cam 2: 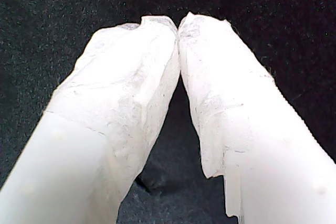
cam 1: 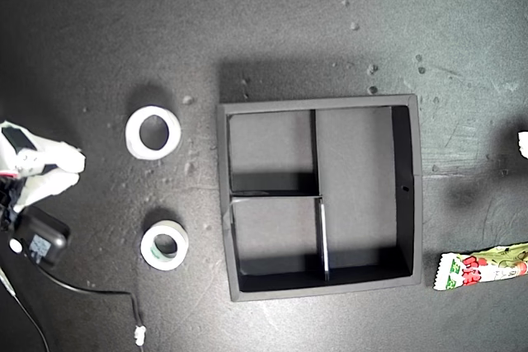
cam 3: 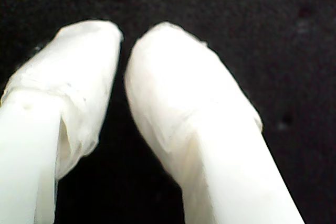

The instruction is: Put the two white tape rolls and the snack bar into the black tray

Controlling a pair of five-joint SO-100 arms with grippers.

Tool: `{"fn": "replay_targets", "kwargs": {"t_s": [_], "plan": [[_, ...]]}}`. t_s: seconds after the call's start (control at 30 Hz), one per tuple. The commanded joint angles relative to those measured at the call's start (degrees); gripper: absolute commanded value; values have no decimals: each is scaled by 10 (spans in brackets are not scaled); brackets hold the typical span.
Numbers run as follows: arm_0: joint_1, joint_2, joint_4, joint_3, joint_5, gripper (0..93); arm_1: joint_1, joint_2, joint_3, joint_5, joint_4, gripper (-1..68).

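A: Where does everything lie?

B: The square matte black tray (cam 1: pixel 417 195) with its dividers sits mid-table, nothing in it; the wider white tape ring (cam 1: pixel 153 132) and the smaller greenish-grey tape ring (cam 1: pixel 164 245) lie flat, well apart from each other, toward the exterior view's left of the tray; the green, white and red wrapped snack bar (cam 1: pixel 483 267) lies at that view's right edge, partly out of frame.

A: Which way does the bar run?

B: Its long axis goes roughly across the view, slightly tilted; one crimped end points at the tray.

A: How would they handle?

B: I judge the rings light and stiff; pinch through the open centre across one wall. The bar looks light with a slick wrapper; take it across its narrow width near the middle.

A: And the grippers?

B: My first gripper (cam 2: pixel 178 24) has its tips meeting, holding nothing; my second gripper (cam 3: pixel 124 51) stands nearly closed, a thin gap, also holding nothing.
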Motion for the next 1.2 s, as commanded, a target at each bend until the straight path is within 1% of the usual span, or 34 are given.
{"fn": "replay_targets", "kwargs": {"t_s": [0.0,0.4,0.47,0.57,0.7,0.73,0.8,0.93,1.03,1.1,1.17], "plan": [[-17,27,23,32,-58,6,118,-2,7,49,7,1],[-16,27,23,32,-52,6,117,-2,7,49,7,1],[4,27,15,32,-51,1,118,-2,7,49,7,1],[0,27,7,32,-46,1,127,-2,7,60,7,1],[11,27,-1,32,-160,1,115,-2,7,154,4,1],[24,26,-3,32,-161,1,114,-2,7,171,-5,1],[50,26,-32,29,-113,1,120,-2,7,196,-38,1],[54,26,-89,32,-57,2,140,-2,7,223,-108,0],[71,26,-116,13,-32,111,142,-2,7,259,-151,-1],[71,26,-154,-7,11,143,138,-2,7,287,-170,-1],[54,26,-193,-34,60,151,134,-2,7,294,-180,-1]]}}
